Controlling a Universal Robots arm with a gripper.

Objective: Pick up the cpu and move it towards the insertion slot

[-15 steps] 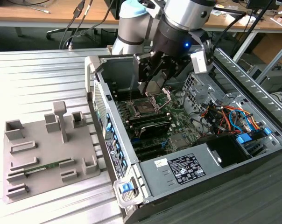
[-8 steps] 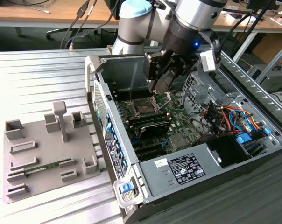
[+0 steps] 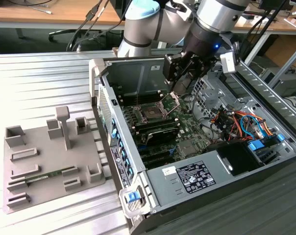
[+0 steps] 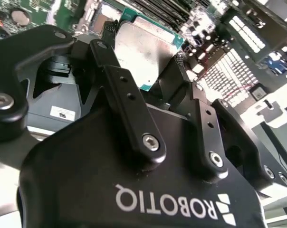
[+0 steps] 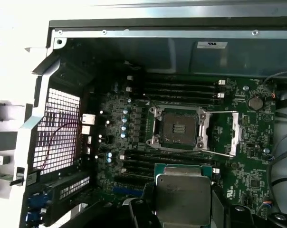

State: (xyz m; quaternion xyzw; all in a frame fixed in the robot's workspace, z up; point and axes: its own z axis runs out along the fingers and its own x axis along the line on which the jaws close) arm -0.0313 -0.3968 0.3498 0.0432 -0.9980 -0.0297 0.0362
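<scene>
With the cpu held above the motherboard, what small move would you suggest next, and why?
Probably a short travel toward the insertion slot: the gripper holds the cpu offset beside the open socket, not yet over it.

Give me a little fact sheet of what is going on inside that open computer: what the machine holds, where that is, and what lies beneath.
holder: black end effector, shut on the chip
held item: flat square silvery metal-topped cpu with green edge
position: above the green motherboard, inside the open grey computer case
target: square silver-framed insertion slot with dark centre, uncovered, its retaining plate swung aside
relation: cpu apart from slot, not seated
nearby: grey moulded parts tray beside the case, on the exterior view's left
</scene>
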